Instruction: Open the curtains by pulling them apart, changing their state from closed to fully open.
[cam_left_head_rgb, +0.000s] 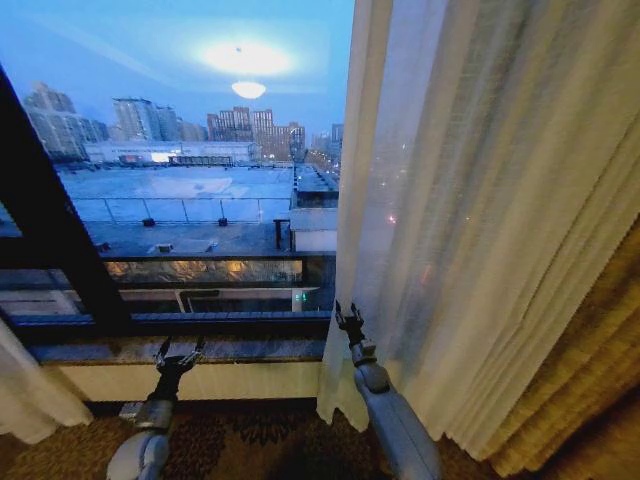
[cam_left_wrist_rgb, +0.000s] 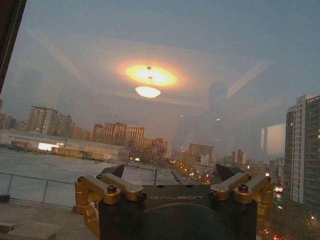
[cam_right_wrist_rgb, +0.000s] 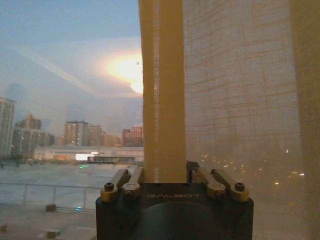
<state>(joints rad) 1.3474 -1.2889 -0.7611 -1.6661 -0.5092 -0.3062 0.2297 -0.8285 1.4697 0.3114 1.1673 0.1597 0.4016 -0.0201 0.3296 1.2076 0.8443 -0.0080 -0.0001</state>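
Sheer curtain panel hangs at the right of the window, its inner edge drawn back with bare glass to its left; a second sheer panel shows at the lower left. Right gripper is closing on the right panel's hemmed edge. Left gripper stands open before the sill, well apart from either panel, far from the golden drape at far right.

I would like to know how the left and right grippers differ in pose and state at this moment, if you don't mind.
The left gripper is open with nothing between its fingers, while the right gripper is closing on the sheer curtain edge. The left gripper faces bare window glass; the right gripper sits at the curtain's inner edge, fabric rising from between its fingers. Both are raised near the windowsill.
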